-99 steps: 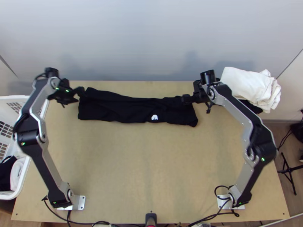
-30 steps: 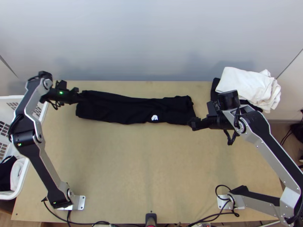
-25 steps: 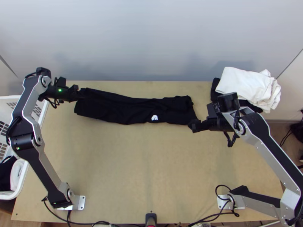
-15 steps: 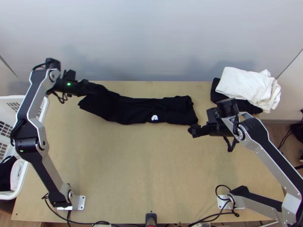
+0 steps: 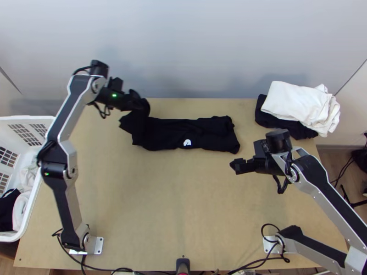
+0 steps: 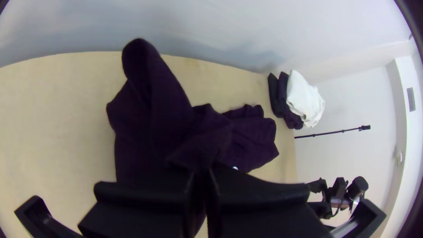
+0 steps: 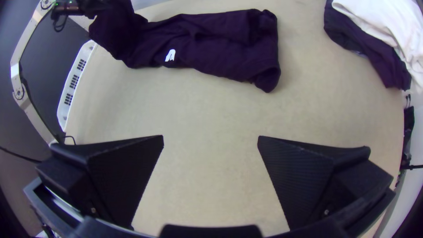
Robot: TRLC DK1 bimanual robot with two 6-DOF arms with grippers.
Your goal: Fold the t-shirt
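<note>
In the top view my left gripper holds up the left end of the black t-shirt, which otherwise lies as a long folded strip across the table's far part. The left wrist view shows the left gripper shut on the cloth of the t-shirt, with a raised fold standing beside it. A small white print faces up on the strip. My right gripper is just nearer the table's front than the strip's right end, apart from it. In the right wrist view the right gripper is open, bare table between its fingers.
At the table's far right a folded white cloth lies on folded dark cloth. A white basket with dark and white cloth in it stands at the left edge. The wooden table has free room in front of the strip.
My left gripper has moved right, bringing the t-shirt's left end up and inward, so the strip is shorter. The right gripper has backed off from the strip's right end toward the table's front.
</note>
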